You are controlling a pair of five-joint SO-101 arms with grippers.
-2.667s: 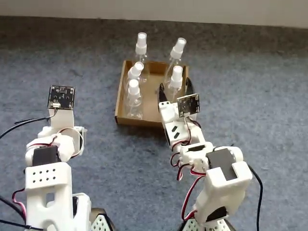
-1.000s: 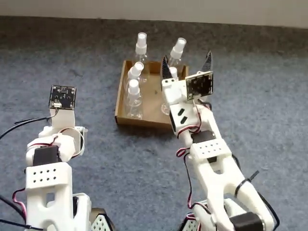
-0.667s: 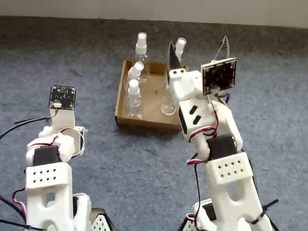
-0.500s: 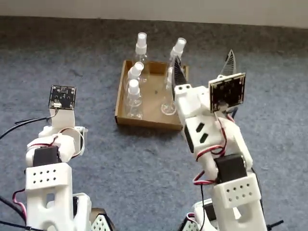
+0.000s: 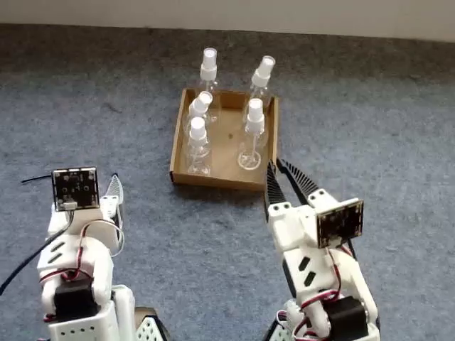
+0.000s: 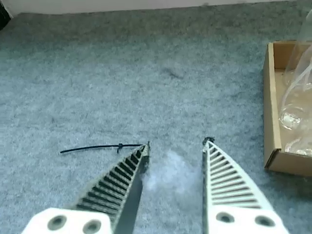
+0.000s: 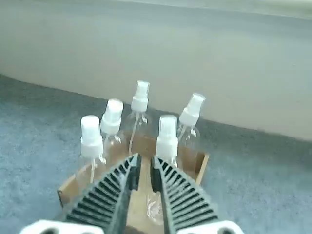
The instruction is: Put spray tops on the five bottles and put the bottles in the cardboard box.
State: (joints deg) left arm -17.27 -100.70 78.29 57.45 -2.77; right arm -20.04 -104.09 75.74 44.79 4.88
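High view: the open cardboard box (image 5: 213, 177) sits toward the far middle of the grey, carpeted tabletop (image 5: 370, 128), with bare carpet on every side. Five clear bottles (image 5: 197, 145) with white spray tops (image 5: 254, 114) stand upright at it. Three are plainly inside; I cannot tell whether the two farthest are inside or just behind the far wall. The right hand (image 5: 275, 165) is fully shut and holds nothing, just short of the box's near right corner. The left hand (image 6: 177, 143) is moderately wide and empty, well apart from the box, near a black cable tie (image 6: 92, 148).
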